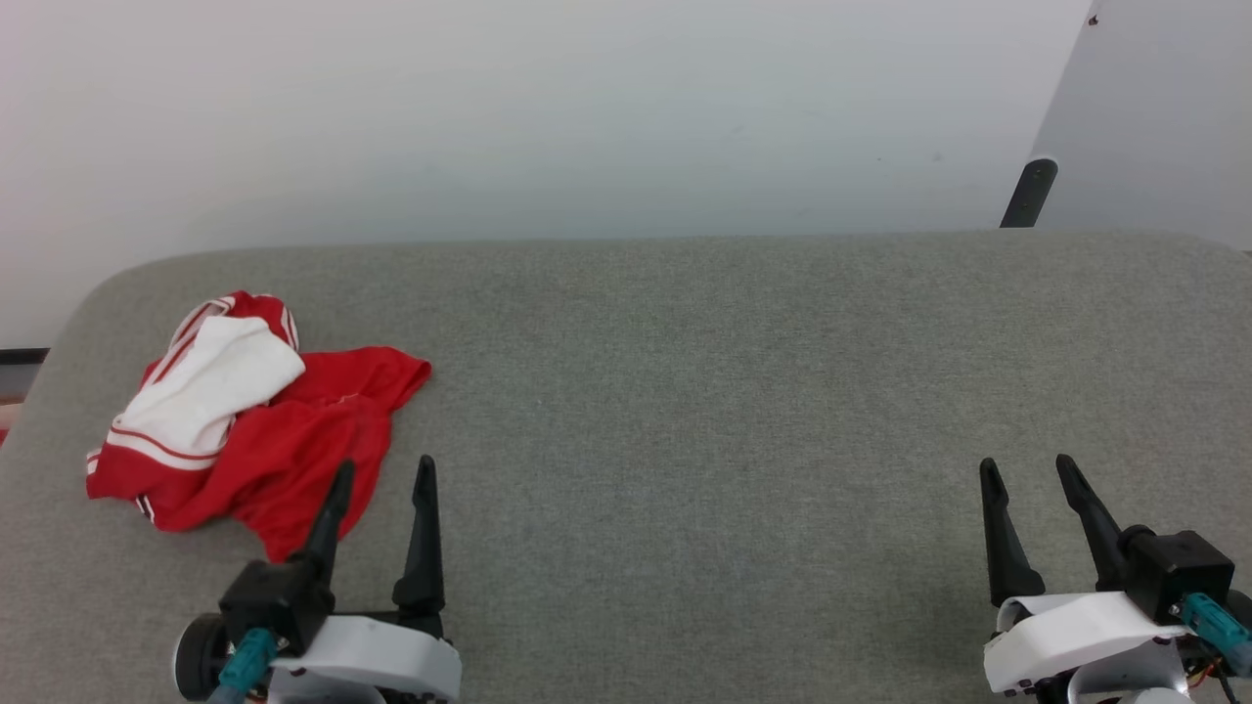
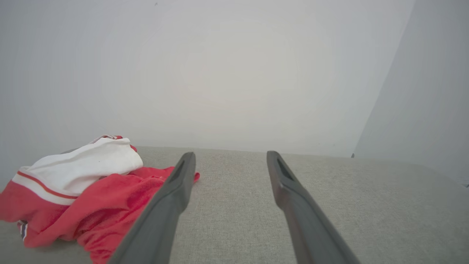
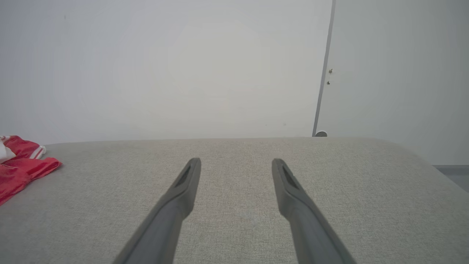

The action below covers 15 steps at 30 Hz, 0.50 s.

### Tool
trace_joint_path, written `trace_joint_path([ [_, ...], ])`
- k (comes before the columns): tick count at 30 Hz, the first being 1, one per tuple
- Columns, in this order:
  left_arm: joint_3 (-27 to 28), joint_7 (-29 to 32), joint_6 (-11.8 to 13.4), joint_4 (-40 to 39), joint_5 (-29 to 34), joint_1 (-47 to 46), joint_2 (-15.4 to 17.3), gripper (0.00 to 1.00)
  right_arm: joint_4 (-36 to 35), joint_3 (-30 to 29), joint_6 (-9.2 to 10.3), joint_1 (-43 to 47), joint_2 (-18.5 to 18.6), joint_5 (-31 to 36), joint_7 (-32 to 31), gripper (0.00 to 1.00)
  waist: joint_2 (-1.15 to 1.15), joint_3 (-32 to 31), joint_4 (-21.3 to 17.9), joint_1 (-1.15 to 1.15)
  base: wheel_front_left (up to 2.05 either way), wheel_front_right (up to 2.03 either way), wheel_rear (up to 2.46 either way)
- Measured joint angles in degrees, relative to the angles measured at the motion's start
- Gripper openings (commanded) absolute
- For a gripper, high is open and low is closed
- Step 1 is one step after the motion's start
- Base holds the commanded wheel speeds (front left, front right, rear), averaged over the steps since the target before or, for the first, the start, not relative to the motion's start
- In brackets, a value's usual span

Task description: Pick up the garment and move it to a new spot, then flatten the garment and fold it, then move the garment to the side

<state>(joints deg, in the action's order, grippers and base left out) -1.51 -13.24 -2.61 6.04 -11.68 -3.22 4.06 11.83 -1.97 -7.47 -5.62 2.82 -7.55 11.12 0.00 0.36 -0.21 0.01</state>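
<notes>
The garment (image 1: pixel 293 440) lies bunched on the counter (image 1: pixel 685 391), its folds burying most of the body so the front cannot be read. A dark-and-white scrap at its lower edge is too small to make out. A finger of the left claw (image 1: pixel 384 464) covers part of the near hem, and the right wrist view crops the cloth at its left border. Both arms run off the bottom of the head view. A dark post (image 1: pixel 1027 194) drops behind the counter's far edge. Two specks (image 3: pixel 329 76) on the wall are too small to identify.
</notes>
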Motion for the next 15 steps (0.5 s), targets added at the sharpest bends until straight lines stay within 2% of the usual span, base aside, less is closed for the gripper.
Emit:
trace_joint_path([
  [15,1.1,-1.6,-1.5,0.3,5.6,0.0,-0.6,1.0,-0.7,0.1,0.0,0.0,0.0,6.5,1.5,1.0,0.0,-0.1,-0.1,0.0,0.0,0.0,0.0],
])
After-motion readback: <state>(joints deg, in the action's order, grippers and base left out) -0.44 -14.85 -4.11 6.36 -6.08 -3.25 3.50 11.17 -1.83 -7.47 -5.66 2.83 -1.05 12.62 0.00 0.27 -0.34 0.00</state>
